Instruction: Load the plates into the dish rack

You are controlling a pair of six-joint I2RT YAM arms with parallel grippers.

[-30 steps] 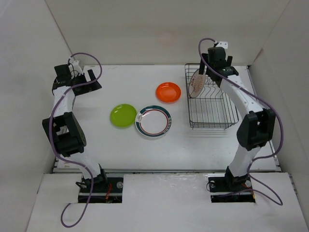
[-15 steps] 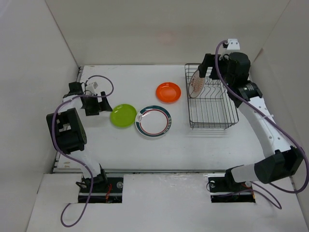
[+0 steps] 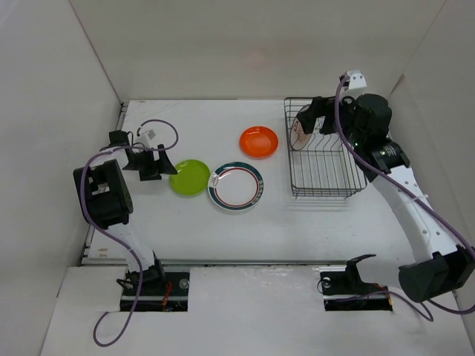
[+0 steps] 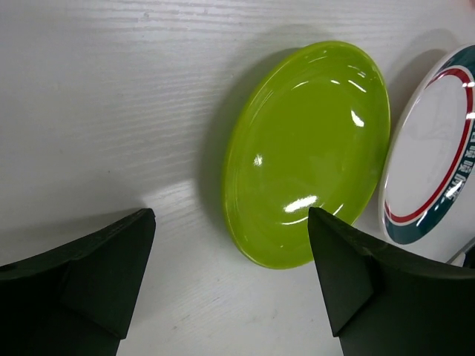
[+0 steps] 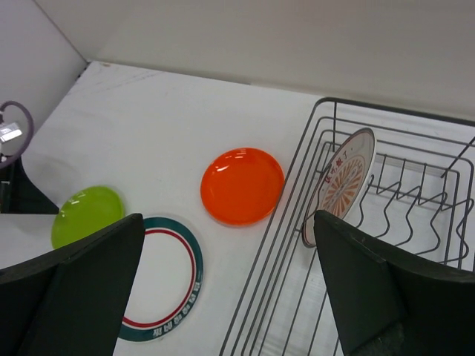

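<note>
The sunburst plate (image 3: 300, 127) (image 5: 341, 182) stands on edge in the far left end of the wire dish rack (image 3: 326, 189) (image 5: 415, 122). The lime green plate (image 3: 189, 177) (image 4: 308, 152), the orange plate (image 3: 259, 141) (image 5: 242, 185) and the large teal-and-red-ringed plate (image 3: 236, 186) (image 5: 159, 278) lie flat on the table. My left gripper (image 3: 165, 170) (image 4: 230, 282) is open and empty, low at the green plate's left edge. My right gripper (image 3: 315, 119) (image 5: 226, 285) is open and empty, raised above the rack's far left end.
White walls enclose the table on the left, back and right. The ringed plate touches or slightly overlaps the green plate's right side. The rack stands at the table's right, close to the right arm.
My left gripper has swung from the far left corner to the green plate's left edge. My right gripper has drawn back upward from the sunburst plate, still standing in the rack.
</note>
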